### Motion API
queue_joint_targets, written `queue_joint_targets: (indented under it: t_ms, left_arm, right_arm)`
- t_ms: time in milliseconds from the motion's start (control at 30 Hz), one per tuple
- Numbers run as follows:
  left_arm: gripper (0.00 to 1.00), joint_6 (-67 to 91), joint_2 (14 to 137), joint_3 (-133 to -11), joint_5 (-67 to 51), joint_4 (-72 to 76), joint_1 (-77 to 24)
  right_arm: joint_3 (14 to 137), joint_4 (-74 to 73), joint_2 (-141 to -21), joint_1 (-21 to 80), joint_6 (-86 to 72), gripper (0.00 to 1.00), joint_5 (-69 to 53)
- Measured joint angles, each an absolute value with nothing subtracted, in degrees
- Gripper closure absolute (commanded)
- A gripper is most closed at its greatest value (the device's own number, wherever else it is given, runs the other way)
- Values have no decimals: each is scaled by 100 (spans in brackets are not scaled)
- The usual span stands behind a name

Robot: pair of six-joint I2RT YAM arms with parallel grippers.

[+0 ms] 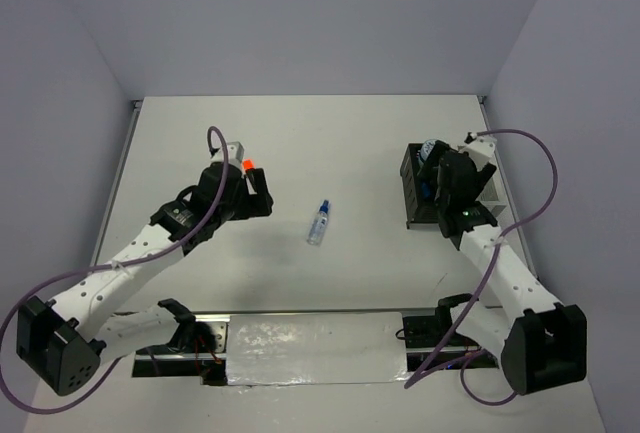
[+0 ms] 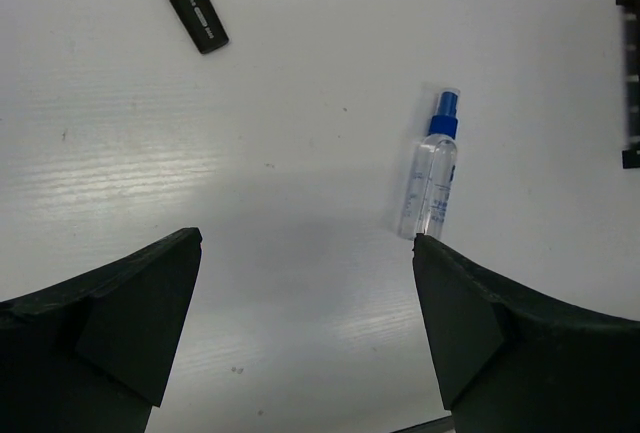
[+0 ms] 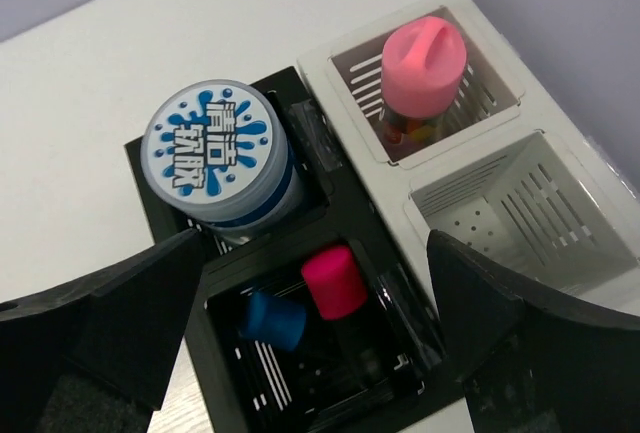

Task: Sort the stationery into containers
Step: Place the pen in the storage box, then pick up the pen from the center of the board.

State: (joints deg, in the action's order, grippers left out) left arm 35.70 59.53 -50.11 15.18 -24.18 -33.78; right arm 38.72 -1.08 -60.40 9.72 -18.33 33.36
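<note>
Leftmost, the left gripper (image 2: 307,241) hangs over the table (image 1: 330,133), jaws wide apart with nothing between them. Up and to its left the orange-capped marker (image 2: 190,5) lies flat on the table. To its right lies the blue-capped tube (image 2: 432,171), also flat, its base just beside one fingertip. Which of the two is the target cannot be told.

Either way, the step in hand appears to be a pick-up. It is best done by turning the wrist so the fingers straddle the barrel crosswise, centring on its middle, lowering until the tips nearly meet the table, and only then closing. Both pieces are round and would likely roll away from an off-centre pinch.

Further right stands the black mesh organiser (image 3: 215,353), joined to the white holder (image 3: 322,65). The right gripper (image 3: 313,241) hovers above them, jaws wide and empty; it would do well to leave the approach free.

Count:
- **Loose on the table:** one marker and one tube.
- **In the mesh organiser:** one patterned-lid tub (image 3: 212,153), one pink-capped marker (image 3: 335,281) and one blue-capped marker (image 3: 272,318).
- **In the white holder:** one pink-capped tube (image 3: 423,65); the second white compartment (image 3: 510,208) shows nothing inside.
</note>
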Motion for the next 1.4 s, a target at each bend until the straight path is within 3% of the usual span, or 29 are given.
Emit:
queue_joint_targets:
  t_ms: [333,600,833,1033,1067,1167,1200,1267,1400]
  left_arm:
    - [1,4064,7644,-5365,1490,-2150,-2338]
    - [1,4556,10057,-7303,1726,-2561,-2128]
    - [8,5120,11642,-8628,2300,-3468,-2064]
    - [34,5345,11876,-8652,2381,-3509,-1975]
    - [51,5384,11861,-8604,2370,-3439,-1964]
    - [87,5433,11793,-8449,2421,-3234,-1957]
    - [93,5426,11754,-8390,2418,-3170,-1955]
    - [100,5395,11620,-8147,2425,-2952,-1953]
    - [100,5094,10943,-7155,2217,-2252,-1966]
  right_arm:
    - [3997,-613,-4950,1194,-2110,0,2449]
    - [4274,-1295,-4928,2644,-2161,0,1955]
    - [4307,-1503,-4950,2853,-2180,0,1662]
    - [4311,-1662,-4753,2871,-2182,0,1570]
    - [4318,-1688,-4696,2873,-2182,0,1562]
    - [4368,-1767,-4543,2875,-2182,0,1540]
    - [4386,-1767,-4501,2875,-2182,0,1507]
    - [4394,-1734,-4434,2875,-2187,0,1380]
    - [4394,-1527,-4504,2875,-2324,0,764]
